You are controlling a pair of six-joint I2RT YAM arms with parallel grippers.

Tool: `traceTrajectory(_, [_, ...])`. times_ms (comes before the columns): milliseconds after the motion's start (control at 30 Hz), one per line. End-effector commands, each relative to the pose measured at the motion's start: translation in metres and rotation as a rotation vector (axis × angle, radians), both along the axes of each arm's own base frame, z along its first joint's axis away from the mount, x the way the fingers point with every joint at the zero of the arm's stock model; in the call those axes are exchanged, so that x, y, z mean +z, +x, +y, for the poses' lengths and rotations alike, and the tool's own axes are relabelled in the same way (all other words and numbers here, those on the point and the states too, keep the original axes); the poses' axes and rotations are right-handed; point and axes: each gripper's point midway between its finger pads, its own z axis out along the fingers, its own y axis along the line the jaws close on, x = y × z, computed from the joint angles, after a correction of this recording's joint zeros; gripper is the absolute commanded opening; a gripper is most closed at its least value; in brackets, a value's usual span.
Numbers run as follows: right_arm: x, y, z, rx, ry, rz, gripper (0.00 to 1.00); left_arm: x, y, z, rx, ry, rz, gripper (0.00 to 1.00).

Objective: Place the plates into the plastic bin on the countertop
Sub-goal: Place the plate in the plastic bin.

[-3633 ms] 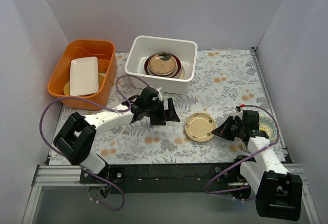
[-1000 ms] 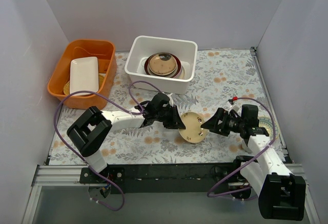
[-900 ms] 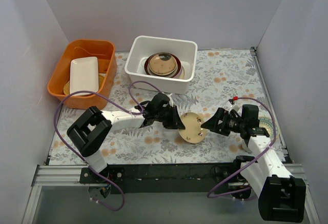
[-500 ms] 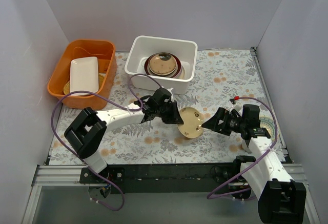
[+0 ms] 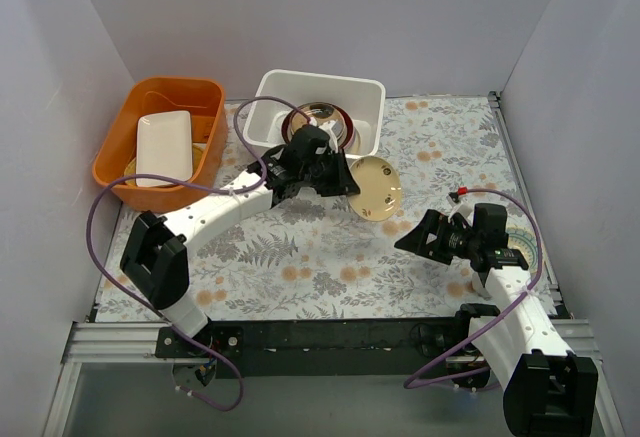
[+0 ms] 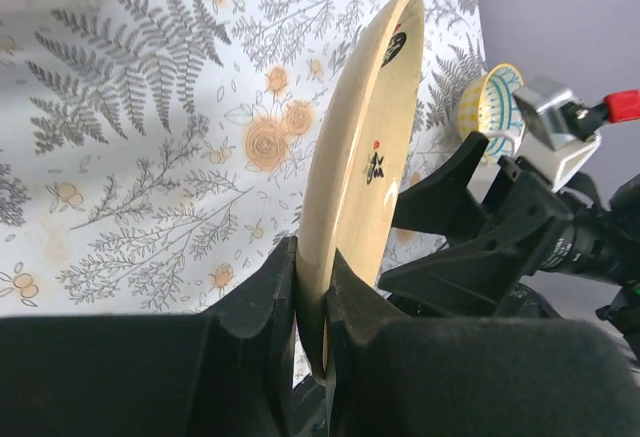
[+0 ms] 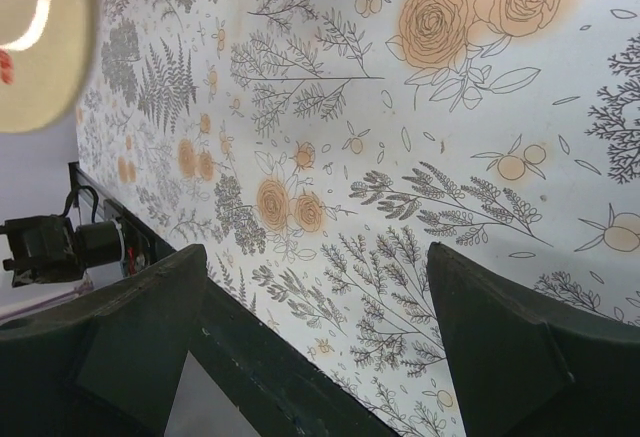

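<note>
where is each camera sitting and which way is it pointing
Top external: fixed above and behind the bases, looking down on the countertop; left arm and right arm show whole.
Left wrist: on the left arm, looking along the left end effector, shut on the rim of the tan plate; the right arm lies beyond.
Right wrist: on the right arm, looking low across the countertop between the fingers of the open right end effector.
Shared: the tan plate shows in all three.
</note>
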Motion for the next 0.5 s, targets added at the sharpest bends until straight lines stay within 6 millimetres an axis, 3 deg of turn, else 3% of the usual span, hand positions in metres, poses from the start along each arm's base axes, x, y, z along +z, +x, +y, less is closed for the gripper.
traceTrajectory(0, [0.010, 0.007, -0.003, 0.005, -0.032, -0.042, 0.98, 0.040, 0.025, 0.009, 0.023, -0.015, -0.090, 0.00])
traceTrajectory(100, [0.008, 0.007, -0.003, 0.004, -0.036, -0.038, 0.98, 0.059, 0.045, 0.016, 0.039, -0.033, -0.117, 0.00])
traceTrajectory(167, [0.007, 0.007, -0.004, 0.002, -0.043, -0.037, 0.98, 0.061, 0.056, 0.020, 0.042, -0.028, -0.111, 0.00])
traceTrajectory(233, [0.004, 0.008, -0.006, -0.009, -0.055, -0.028, 0.98, 0.081, 0.072, 0.026, 0.063, -0.044, -0.148, 0.00])
traceTrajectory(267, [0.003, 0.007, -0.006, -0.009, -0.057, -0.027, 0.98, 0.080, 0.078, 0.027, 0.059, -0.033, -0.144, 0.00])
traceTrajectory(300, [0.002, 0.007, -0.006, -0.007, -0.057, -0.027, 0.98, 0.098, 0.089, 0.029, 0.067, -0.051, -0.181, 0.00])
traceTrajectory(333, [0.001, 0.007, -0.007, -0.010, -0.060, -0.022, 0.98, 0.103, 0.093, 0.030, 0.068, -0.051, -0.192, 0.00])
traceTrajectory(367, [-0.001, 0.007, -0.007, -0.009, -0.061, -0.017, 0.98, 0.093, 0.100, 0.030, 0.067, -0.029, -0.174, 0.00])
traceTrajectory(400, [-0.001, 0.007, -0.007, -0.008, -0.060, -0.019, 0.98, 0.113, 0.109, 0.032, 0.076, -0.050, -0.208, 0.00])
traceTrajectory(467, [-0.003, 0.007, -0.007, -0.009, -0.061, -0.011, 0.98, 0.114, 0.118, 0.034, 0.075, -0.047, -0.200, 0.00])
